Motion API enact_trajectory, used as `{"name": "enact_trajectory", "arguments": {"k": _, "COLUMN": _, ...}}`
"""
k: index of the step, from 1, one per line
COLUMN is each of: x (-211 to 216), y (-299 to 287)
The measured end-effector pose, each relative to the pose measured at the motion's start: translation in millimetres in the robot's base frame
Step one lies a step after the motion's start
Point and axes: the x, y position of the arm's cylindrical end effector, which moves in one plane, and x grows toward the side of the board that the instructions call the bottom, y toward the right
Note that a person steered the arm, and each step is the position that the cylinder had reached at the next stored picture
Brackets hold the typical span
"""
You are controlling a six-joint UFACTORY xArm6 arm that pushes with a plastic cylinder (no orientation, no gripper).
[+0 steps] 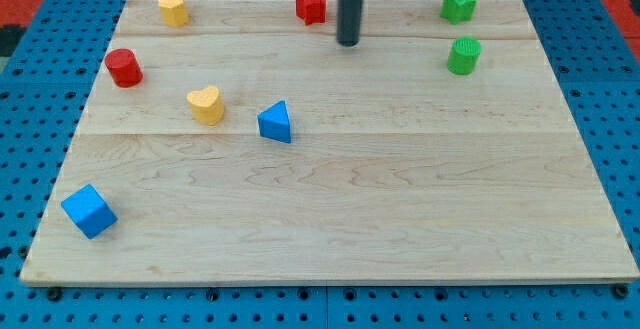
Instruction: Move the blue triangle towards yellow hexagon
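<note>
My tip sits near the view's top, just right of centre, planted on the wooden board. No pincer on this arm, only a plain dark rod, so there is nothing to clench or release, and it touches no block. Just to its left, close but apart, stands the red star. Down and to the left of the tip, well apart from it, lies the blue triangle, sitting free on the wood. Beside that, toward the view's left, is the yellow heart, near but not touching. Further up and left comes the red cylinder, and in the top-left corner the yellow hexagon, well apart from the triangle. Swinging to the view's right: the green star at the top, the green cylinder just below it. And down in the bottom-left corner, alone, the blue cube.
</note>
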Motion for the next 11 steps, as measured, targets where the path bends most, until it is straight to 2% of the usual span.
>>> {"name": "enact_trajectory", "arguments": {"k": 1, "x": 22, "y": -70}}
{"name": "enact_trajectory", "arguments": {"k": 2, "x": 47, "y": -90}}
{"name": "enact_trajectory", "arguments": {"k": 3, "x": 57, "y": -63}}
{"name": "enact_trajectory", "arguments": {"k": 4, "x": 94, "y": -8}}
{"name": "enact_trajectory", "arguments": {"k": 5, "x": 131, "y": -60}}
{"name": "enact_trajectory", "arguments": {"k": 6, "x": 123, "y": -165}}
{"name": "enact_trajectory", "arguments": {"k": 7, "x": 148, "y": -227}}
{"name": "enact_trajectory", "arguments": {"k": 8, "x": 166, "y": -157}}
{"name": "enact_trajectory", "arguments": {"k": 9, "x": 196, "y": -136}}
{"name": "enact_trajectory", "arguments": {"k": 10, "x": 219, "y": -202}}
{"name": "enact_trajectory", "arguments": {"k": 11, "x": 179, "y": -229}}
